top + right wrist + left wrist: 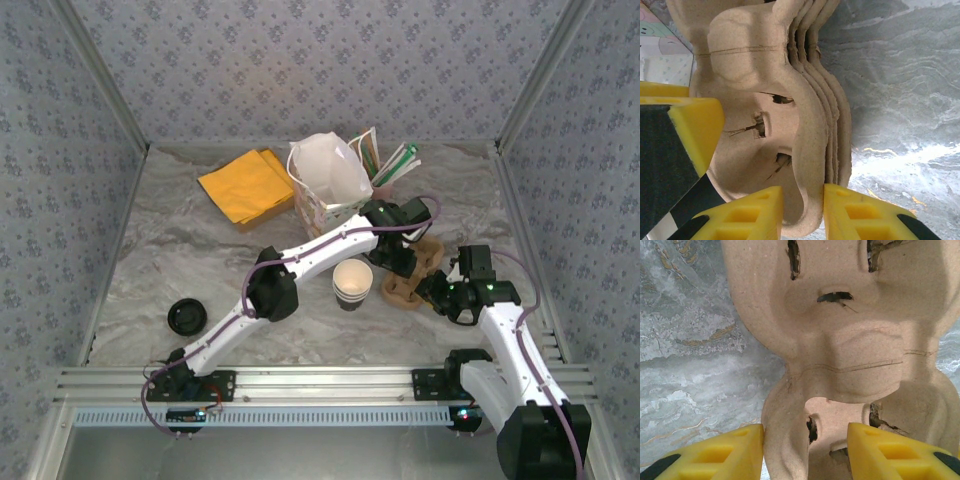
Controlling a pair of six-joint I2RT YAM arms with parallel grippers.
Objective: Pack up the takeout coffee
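The takeout coffee [352,282], a small stack of nested paper cups with cream insides, stands upright and open on the table, just left of both grippers and untouched. A stack of brown cardboard carriers [404,291] lies to its right. My left gripper [400,262] reaches over it, and in the left wrist view its jaws [805,452] straddle one lobe of the top carrier [840,340], with the left finger against the outer wall. My right gripper [802,215] is still part open around the top carrier's rim [827,125] from the near side.
A white paper bag [328,172] stands open behind the carriers, with a pink cup of straws [392,165] to its right. Yellow napkins [246,185] lie at the back left. A black lid [186,316] rests near the front left. Patterned walls close in three sides.
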